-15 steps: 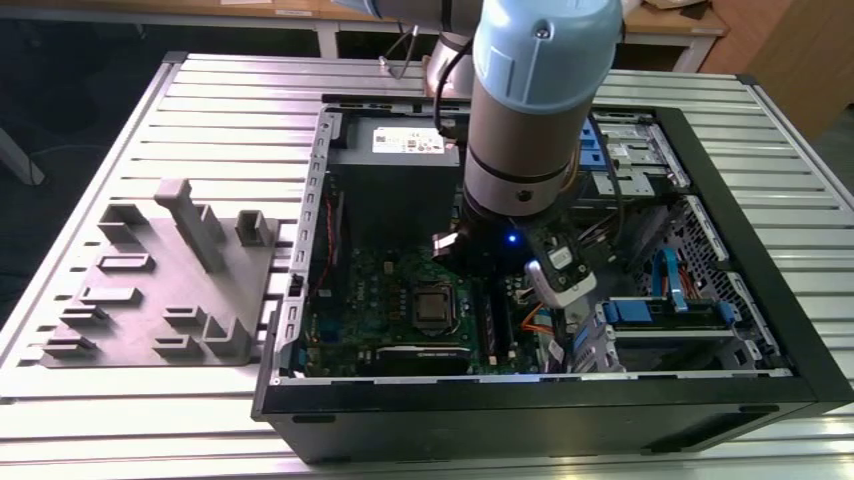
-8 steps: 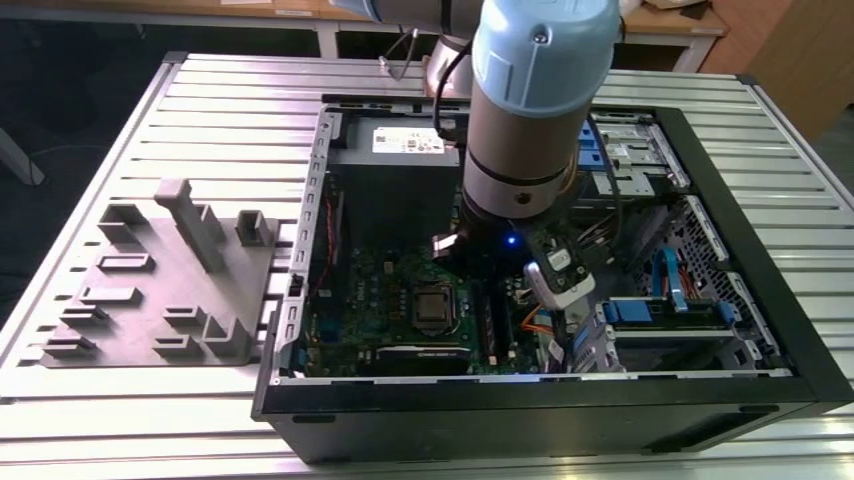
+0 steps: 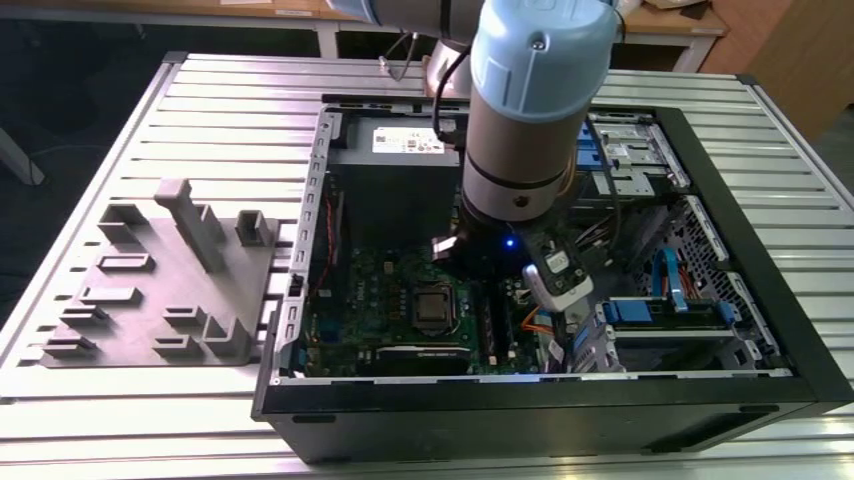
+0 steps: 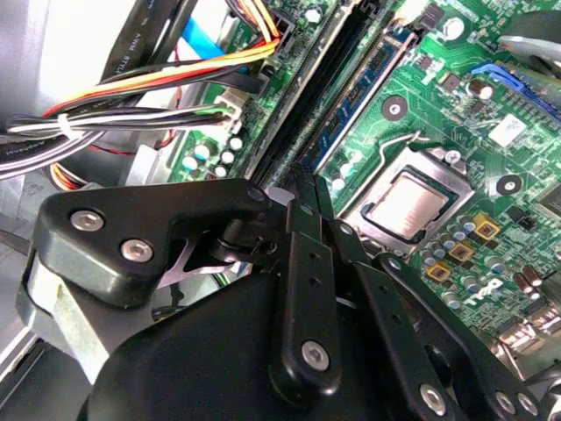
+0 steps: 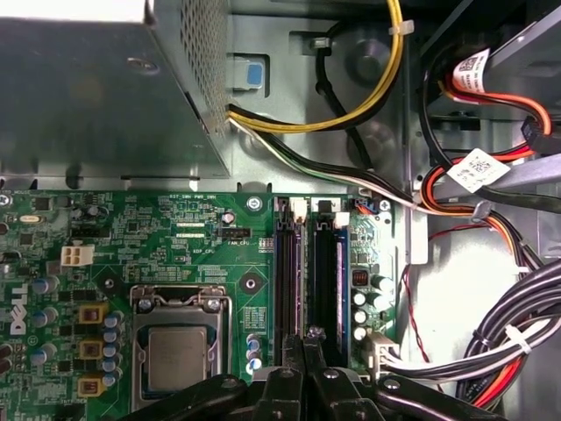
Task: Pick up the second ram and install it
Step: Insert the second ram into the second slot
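The black 2-fingered claw is seen low inside the open black computer case, over the middle of the long black slot rails. Its fingers are drawn together, and nothing is seen pinched between them. A long, thin, dark blue-green memory stick, taken to be the second ram, is seen standing on edge in a slot just beside those rails, to the exterior view's right of the square silver processor. The stick is judged light, stiff and fragile. It is best held by its long top edge near the middle. The bundled cables lie close by.
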You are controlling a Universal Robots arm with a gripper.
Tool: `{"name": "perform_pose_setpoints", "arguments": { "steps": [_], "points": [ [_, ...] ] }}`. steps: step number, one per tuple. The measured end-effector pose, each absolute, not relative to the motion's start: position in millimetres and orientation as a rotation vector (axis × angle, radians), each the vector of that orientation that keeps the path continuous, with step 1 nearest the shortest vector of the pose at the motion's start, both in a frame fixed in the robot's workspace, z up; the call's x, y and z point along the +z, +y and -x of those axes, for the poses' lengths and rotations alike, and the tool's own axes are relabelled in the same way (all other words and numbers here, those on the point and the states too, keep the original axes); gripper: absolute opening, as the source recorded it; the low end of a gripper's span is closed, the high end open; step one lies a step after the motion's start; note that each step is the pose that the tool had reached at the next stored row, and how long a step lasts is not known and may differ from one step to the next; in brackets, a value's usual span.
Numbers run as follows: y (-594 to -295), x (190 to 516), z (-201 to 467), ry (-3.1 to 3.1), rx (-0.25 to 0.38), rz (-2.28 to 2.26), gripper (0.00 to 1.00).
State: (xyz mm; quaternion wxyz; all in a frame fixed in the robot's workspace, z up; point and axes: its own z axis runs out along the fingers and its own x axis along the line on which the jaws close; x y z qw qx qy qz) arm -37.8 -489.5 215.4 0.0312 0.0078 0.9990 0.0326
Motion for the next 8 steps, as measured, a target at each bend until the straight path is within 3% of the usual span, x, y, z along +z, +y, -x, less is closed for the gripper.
{"name": "perform_pose_setpoints", "arguments": {
  "steps": [8],
  "points": [
    [-489.5, 214.6, 37.9, 3.077, 0.101, -0.024, 0.08]
  ]
}}
